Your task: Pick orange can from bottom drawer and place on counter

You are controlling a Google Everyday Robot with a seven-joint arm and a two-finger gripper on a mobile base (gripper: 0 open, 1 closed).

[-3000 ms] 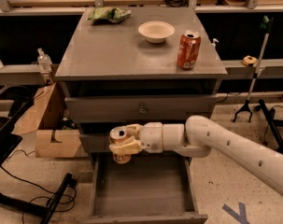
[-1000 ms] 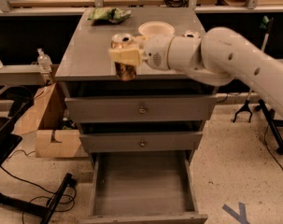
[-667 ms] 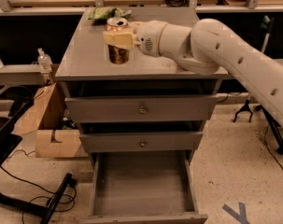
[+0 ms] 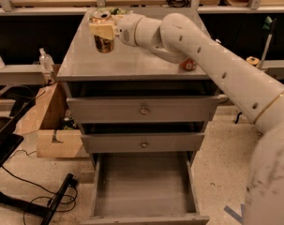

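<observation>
My gripper (image 4: 103, 30) is shut on the orange can (image 4: 104, 43), a dull orange-brown can with a silver top. It holds the can upright over the left part of the grey counter (image 4: 127, 62), just above its surface or touching it; I cannot tell which. The white arm reaches in from the right across the counter. The bottom drawer (image 4: 144, 189) stands pulled open below, and its grey floor is bare.
A red-orange can (image 4: 187, 64) stands on the counter's right side, mostly hidden behind my arm. A green bag (image 4: 114, 11) lies at the counter's back. Two shut drawers with knobs (image 4: 144, 110) sit above the open one. A cardboard box (image 4: 55, 125) stands left of the cabinet.
My gripper has lifted the orange can from in front of the drawers up over the counter, then moved it left and toward the counter's back left.
</observation>
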